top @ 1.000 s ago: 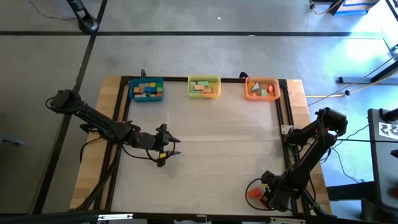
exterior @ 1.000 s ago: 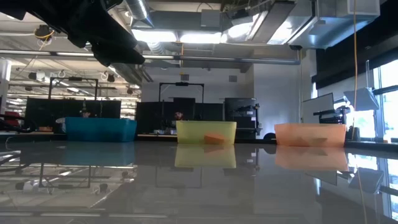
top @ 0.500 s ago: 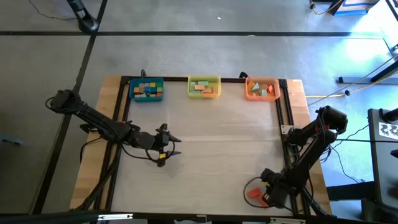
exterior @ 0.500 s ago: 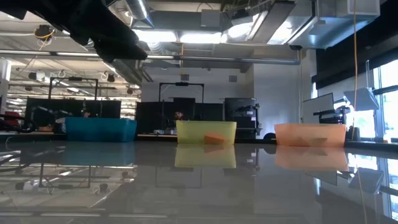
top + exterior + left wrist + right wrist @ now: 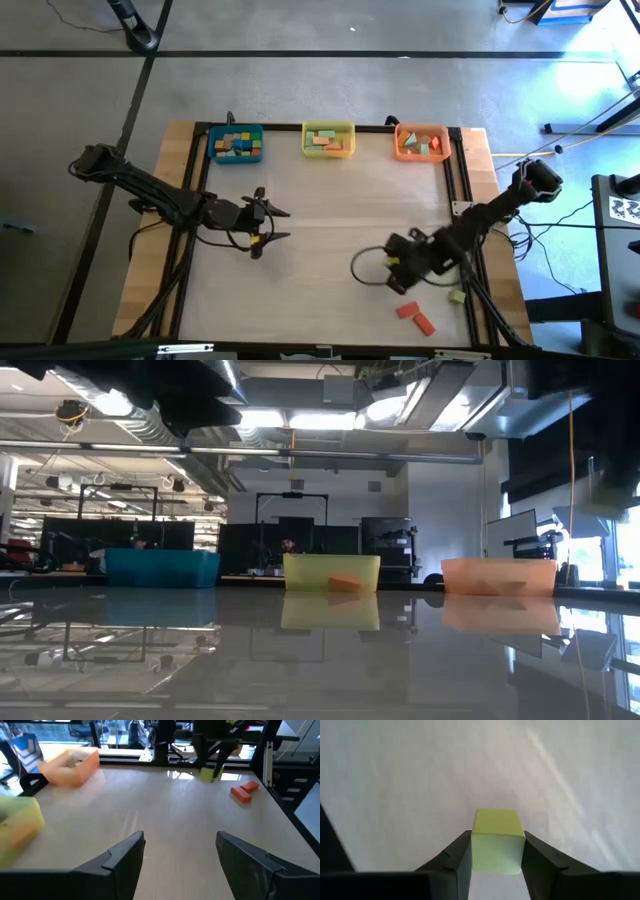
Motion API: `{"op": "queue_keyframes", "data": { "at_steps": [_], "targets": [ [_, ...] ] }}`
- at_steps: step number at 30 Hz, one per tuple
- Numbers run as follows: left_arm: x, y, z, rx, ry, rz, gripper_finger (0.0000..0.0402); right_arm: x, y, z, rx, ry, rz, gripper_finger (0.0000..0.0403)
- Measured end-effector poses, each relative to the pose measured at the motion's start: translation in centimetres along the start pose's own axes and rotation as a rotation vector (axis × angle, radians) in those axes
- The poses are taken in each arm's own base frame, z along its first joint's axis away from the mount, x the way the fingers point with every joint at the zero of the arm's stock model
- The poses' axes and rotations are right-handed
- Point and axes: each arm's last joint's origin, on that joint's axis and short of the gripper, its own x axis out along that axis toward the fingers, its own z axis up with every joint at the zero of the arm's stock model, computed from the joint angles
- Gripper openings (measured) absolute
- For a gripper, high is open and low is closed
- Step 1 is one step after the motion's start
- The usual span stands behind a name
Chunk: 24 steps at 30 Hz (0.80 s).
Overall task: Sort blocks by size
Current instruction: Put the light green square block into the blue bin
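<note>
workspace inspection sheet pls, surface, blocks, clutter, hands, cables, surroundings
surface: pale wooden table inside a dark frame, mostly bare.
job's things: blue bin, yellow bin and orange bin along the far edge, each holding blocks; two orange blocks and a green block loose near the right front corner.
clutter: nothing seen.
hands: right hand shut on a yellow-green cube above the table; left hand open, empty, over the table's left side.
cables: a dark loop lies beside the right hand.
surroundings: grey floor; lab room with shelving behind.
</note>
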Motion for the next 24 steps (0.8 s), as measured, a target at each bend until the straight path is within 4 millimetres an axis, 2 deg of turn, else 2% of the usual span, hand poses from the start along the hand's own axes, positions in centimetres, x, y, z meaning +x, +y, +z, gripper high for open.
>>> {"op": "queue_keyframes", "data": {
  "at_steps": [5,12,19,24],
  "targets": [
    [0.2,0.1,0.0,-0.003,0.002,0.006,0.0235,0.4,-0.9,3.2,-0.057,-0.157,-0.022,0.0133],
    [0.3,0.3,0.0,0.055,0.001,0.017,0.0235,0.6,-1.7,6.8,-0.121,-0.310,0.003,0.0139],
    [0.5,1.0,0.1,0.051,-0.004,0.047,0.0235,0.3,-1.9,9.6,-0.179,-0.445,0.086,0.0140],
    [0.5,1.2,0.9,0.120,-0.021,0.059,0.0235,0.4,-2.0,11.3,-0.202,-0.514,0.156,0.0141]
  ]
}}
